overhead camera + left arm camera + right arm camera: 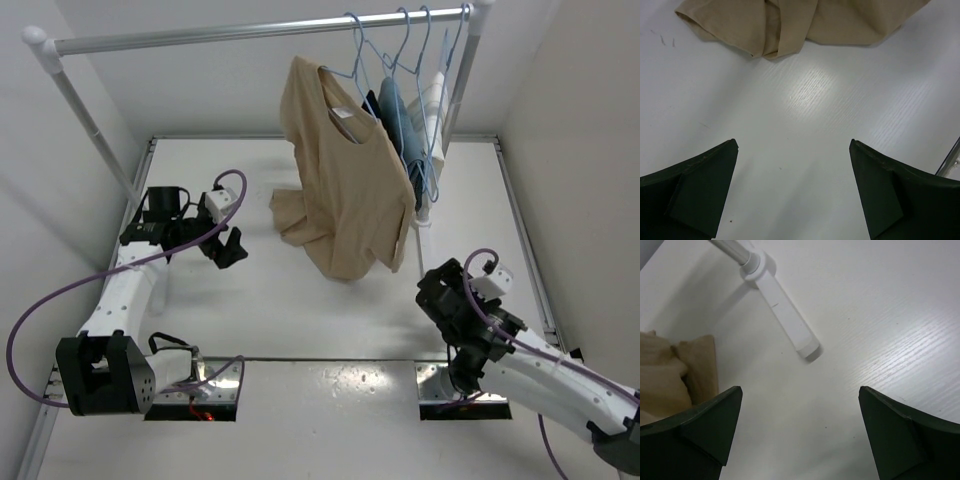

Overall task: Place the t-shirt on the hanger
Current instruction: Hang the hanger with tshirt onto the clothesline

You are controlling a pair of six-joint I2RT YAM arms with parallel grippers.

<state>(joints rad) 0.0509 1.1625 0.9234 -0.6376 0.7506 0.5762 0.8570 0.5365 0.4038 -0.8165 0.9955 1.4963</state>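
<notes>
The t-shirt (350,190) hangs on the hanger (357,52), long axis vertical, neck up, its hem bunched on the table (250,300). The left claw (793,141) and right claw (800,388) both gape empty.

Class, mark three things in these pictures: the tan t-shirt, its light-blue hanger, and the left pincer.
tan t-shirt (350,190), top external view, on the middle of its hanging body.
light-blue hanger (360,45), top external view, on the stem of its hook.
left pincer (793,145), left wrist view, midway between its open fingertips.
</notes>
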